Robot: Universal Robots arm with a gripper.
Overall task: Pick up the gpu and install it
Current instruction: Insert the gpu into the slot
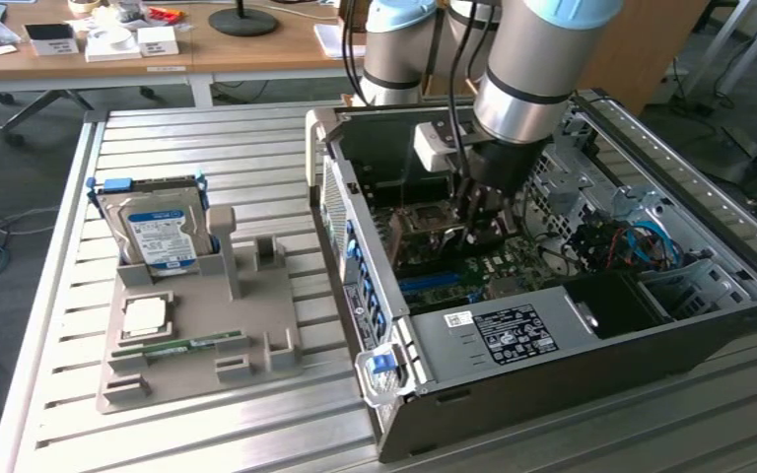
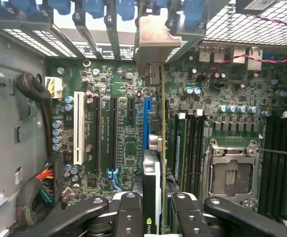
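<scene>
Claw [image 2: 158,219] clamped on the gpu [image 2: 153,182], which stands edge-on over the motherboard [image 2: 128,148], just beside the motherboard's blue slot [image 2: 146,111].

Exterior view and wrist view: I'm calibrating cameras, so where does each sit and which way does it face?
Exterior view: high off the table, looking down aslant at the open case; the arm and hand show.
Wrist view: on the wrist behind the hand, looking along it at the motherboard; its fingers grip the gpu.
Shared: hand, case interior and motherboard.
</scene>
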